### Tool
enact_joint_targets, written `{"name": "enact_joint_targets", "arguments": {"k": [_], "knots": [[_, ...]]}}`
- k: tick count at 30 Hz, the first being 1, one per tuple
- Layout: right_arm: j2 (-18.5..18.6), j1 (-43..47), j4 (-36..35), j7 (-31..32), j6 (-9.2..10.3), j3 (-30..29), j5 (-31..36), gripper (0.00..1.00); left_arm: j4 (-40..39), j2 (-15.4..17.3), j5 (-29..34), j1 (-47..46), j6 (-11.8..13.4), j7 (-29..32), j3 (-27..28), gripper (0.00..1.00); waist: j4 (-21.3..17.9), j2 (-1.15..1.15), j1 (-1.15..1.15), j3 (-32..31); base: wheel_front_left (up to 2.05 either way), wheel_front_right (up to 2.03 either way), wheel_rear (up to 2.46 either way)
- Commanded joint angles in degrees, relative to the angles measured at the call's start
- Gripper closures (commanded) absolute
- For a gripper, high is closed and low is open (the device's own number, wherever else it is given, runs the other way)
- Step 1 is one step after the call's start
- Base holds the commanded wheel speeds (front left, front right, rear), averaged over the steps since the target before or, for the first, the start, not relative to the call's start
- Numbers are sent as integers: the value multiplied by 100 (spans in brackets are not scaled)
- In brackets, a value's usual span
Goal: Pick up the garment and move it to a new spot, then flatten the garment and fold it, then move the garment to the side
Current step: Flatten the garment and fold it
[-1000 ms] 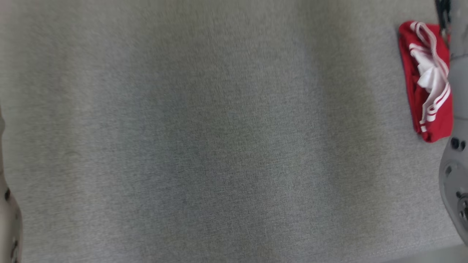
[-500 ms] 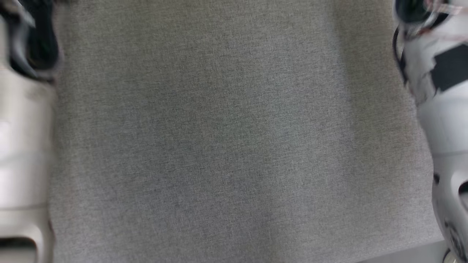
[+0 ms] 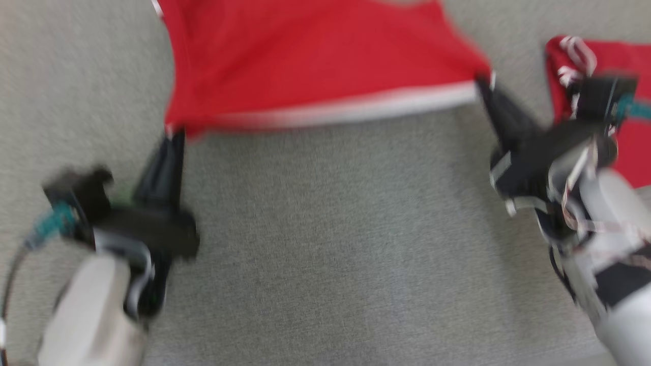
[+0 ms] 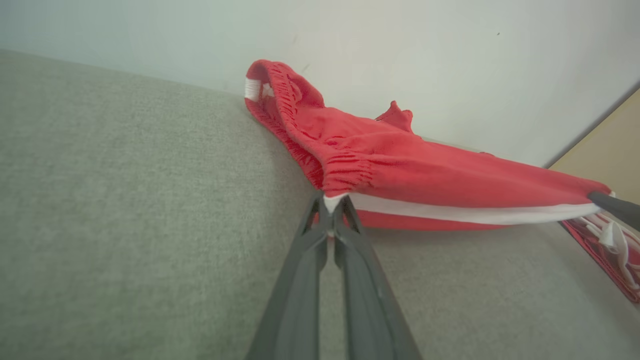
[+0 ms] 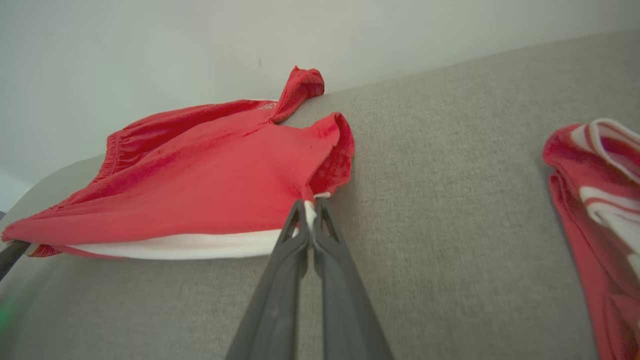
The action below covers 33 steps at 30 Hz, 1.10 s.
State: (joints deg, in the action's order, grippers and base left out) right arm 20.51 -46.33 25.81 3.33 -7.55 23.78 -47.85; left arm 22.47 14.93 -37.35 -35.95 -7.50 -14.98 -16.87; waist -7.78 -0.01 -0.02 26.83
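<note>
Red garment (image 3: pixel 305 56) stretched between left fingers (image 3: pixel 163 168), right fingers (image 3: pixel 501 109)

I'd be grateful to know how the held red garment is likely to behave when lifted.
Probably floppy: the red garment bunches behind its hem, taut only between the left gripper and right gripper. Likely light: two corner pinches hold it.

Nothing legible found; no text, label, brand, number or sign can be read on the red fabric garment with a white hem band (image 4: pixel 425 170), which is clamped at the fingertips of the left gripper (image 4: pixel 331 212) and the right gripper (image 5: pixel 310 207); none either on the red-and-white striped bundled cloth (image 5: pixel 575 225) lying to the right of the right gripper; the head view is too blurred for any marking to be read.
</note>
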Motion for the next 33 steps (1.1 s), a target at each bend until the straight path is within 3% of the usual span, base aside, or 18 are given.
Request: {"name": "enact_joint_targets", "arguments": {"k": [1, 7, 14, 21, 24, 28, 33], "knots": [[153, 327, -150, 161, 16, -44, 71, 100, 1, 62, 103, 326, 12, -22, -18, 100, 15, 1, 2, -841, 0, 0, 0], [226, 2199, -1000, 1443, 17, -768, 411, 100, -8, 122, 67, 1755, 103, -23, -111, 100, -15, 1, 2, -1705, 0, 0, 0], [-200, 4075, -2280, 2977, 17, -1730, 1045, 100, -457, 257, 165, 2872, 330, 189, -337, 100, 95, 1, 2, -2325, 0, 0, 0], [-832, 5497, -3555, 4432, 17, -2538, 1743, 100, -1199, 461, 176, 3817, 602, 874, -655, 100, 124, 1, 2, -2542, 0, 0, 0], [-1064, 5768, -3982, 4814, 16, -2737, 1902, 100, -1549, 491, 91, 4155, 677, 1144, -769, 100, 146, 1, 2, -2552, 0, 0, 0], [-1254, 5657, -4389, 4868, 16, -2928, 2059, 100, -1959, 448, -48, 4300, 735, 1358, -812, 100, 199, 1, 2, -2515, 0, 0, 0], [-1184, 5130, -4378, 4797, 16, -2904, 2183, 100, -2193, 313, -248, 4041, 738, 1517, -776, 100, 260, 1, 2, -2427, 0, 0, 0]]}}
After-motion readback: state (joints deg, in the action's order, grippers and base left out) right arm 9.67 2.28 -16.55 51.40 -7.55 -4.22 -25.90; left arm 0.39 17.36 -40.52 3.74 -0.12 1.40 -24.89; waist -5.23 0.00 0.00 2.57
